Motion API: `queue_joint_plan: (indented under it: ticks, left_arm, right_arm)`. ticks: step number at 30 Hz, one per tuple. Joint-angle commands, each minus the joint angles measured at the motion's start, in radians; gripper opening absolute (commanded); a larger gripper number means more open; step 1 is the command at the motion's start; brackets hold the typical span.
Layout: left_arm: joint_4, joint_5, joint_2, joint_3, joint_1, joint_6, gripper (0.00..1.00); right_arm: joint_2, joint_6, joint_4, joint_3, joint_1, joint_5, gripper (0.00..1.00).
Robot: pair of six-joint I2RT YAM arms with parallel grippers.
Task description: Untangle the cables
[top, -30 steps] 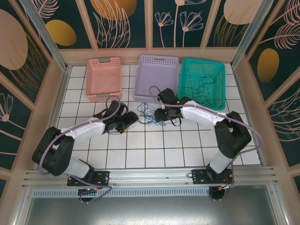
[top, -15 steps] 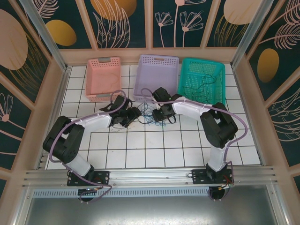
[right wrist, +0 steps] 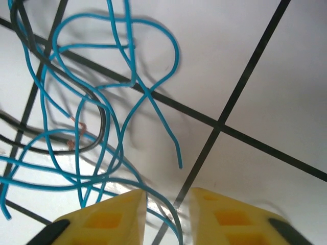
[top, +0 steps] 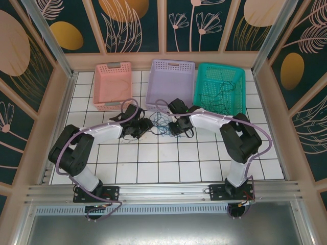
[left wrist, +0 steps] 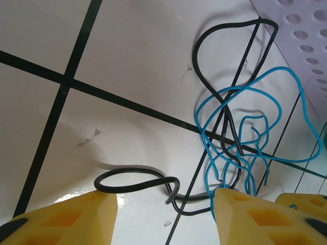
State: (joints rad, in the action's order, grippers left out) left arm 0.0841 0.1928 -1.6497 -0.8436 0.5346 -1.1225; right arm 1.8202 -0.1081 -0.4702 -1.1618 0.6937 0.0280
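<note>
A tangle of thin blue cable point(top: 160, 125) and black cable point(top: 155, 118) lies on the white tiled table just in front of the purple basket. My left gripper point(top: 145, 125) sits at the tangle's left side, and my right gripper point(top: 171, 127) at its right side. In the left wrist view the left gripper point(left wrist: 166, 214) is open, and a loop of the black cable point(left wrist: 135, 179) lies between its yellow fingers point(left wrist: 66, 219), with the blue cable point(left wrist: 255, 127) beyond. The right gripper point(right wrist: 166, 219) is open with a narrower gap, and a strand of blue cable point(right wrist: 127, 102) runs down between its fingers point(right wrist: 107, 219).
Three baskets stand at the back: pink point(top: 113, 97), purple point(top: 170, 65) and green point(top: 240, 76), the green one holding a thin black cable point(top: 223, 91). The purple basket's wall point(left wrist: 306, 46) is close behind the tangle. Bare tiles stretch toward the arm bases.
Both grippers have closed in on the tangle: the left moved right and away from the bases, the right moved down. In the last half second they barely shifted.
</note>
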Motion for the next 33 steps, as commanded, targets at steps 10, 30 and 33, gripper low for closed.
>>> queue_joint_plan:
  ticks: [10, 30, 33]
  left_arm:
    - [0.101, -0.255, 0.004, 0.031, -0.006, 0.055, 0.00]
    - [0.068, -0.182, 0.234, 0.053, -0.010, 0.081, 0.18]
    - [-0.026, -0.076, 0.254, 0.020, 0.003, 0.071, 0.35]
  right_arm:
    - [-0.220, -0.111, 0.018, 0.072, -0.015, -0.082, 0.00]
    - [-0.649, -0.306, 0.015, 0.108, -0.302, 0.275, 0.00]
    - [-0.635, -0.439, 0.123, 0.111, -0.286, 0.394, 0.00]
